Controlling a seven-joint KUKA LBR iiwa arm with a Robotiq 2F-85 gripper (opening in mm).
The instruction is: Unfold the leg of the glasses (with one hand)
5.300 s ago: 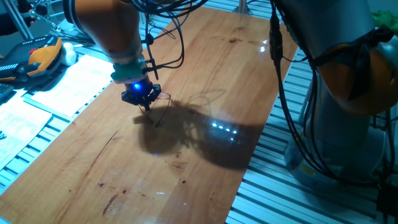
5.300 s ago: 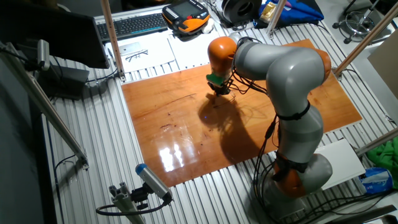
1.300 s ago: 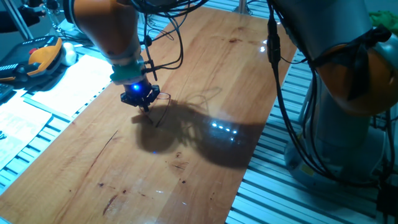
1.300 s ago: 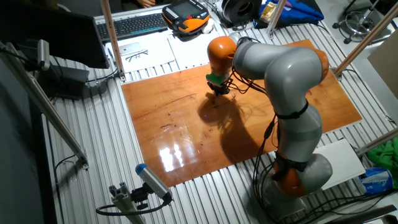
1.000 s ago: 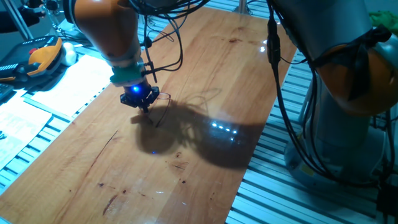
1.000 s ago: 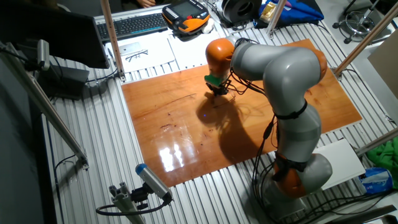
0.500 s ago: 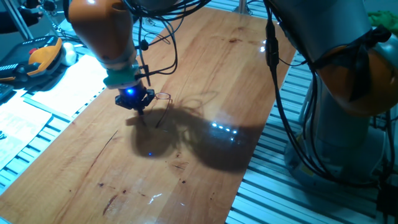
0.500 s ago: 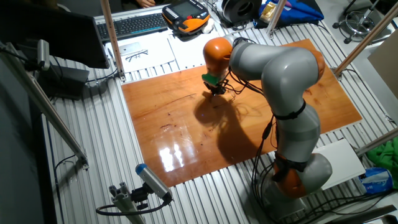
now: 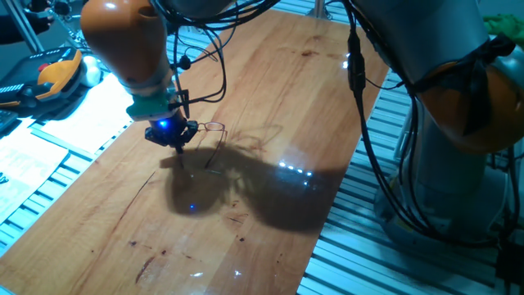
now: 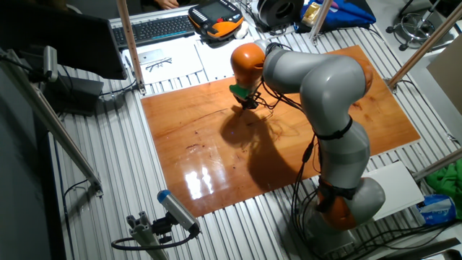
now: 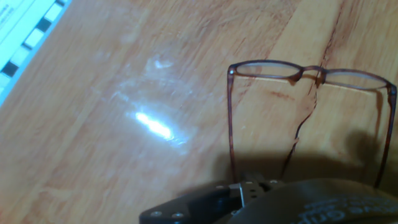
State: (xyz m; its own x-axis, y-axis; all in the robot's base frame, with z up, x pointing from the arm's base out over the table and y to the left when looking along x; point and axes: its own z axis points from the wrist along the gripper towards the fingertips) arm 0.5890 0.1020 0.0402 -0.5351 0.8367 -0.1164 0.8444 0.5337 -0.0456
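A: Any writing to read? Start left of the glasses (image 11: 311, 74).

B: Far left of them in the hand view, only a white sheet (image 11: 22, 31) with black-and-white squares along its edge; no letters legible. In one fixed view, white papers (image 9: 49, 131) lie left of the glasses, their print too small to read.

A: And the surface?

B: A reddish wooden table (image 9: 270, 98), scratched and glossy, showing lamp glare. It sits on a ribbed aluminium bench (image 10: 115, 166); behind the glasses in the other fixed view are a keyboard (image 10: 155, 27) and an orange-and-black pendant (image 10: 215, 14).

A: Where are the glasses?

B: Lying on the wood, both legs reaching toward the camera, just right of the hand (image 9: 174, 146).

A: The hand's state?

B: It hovers beside them holding nothing; the fingers are fully shut.
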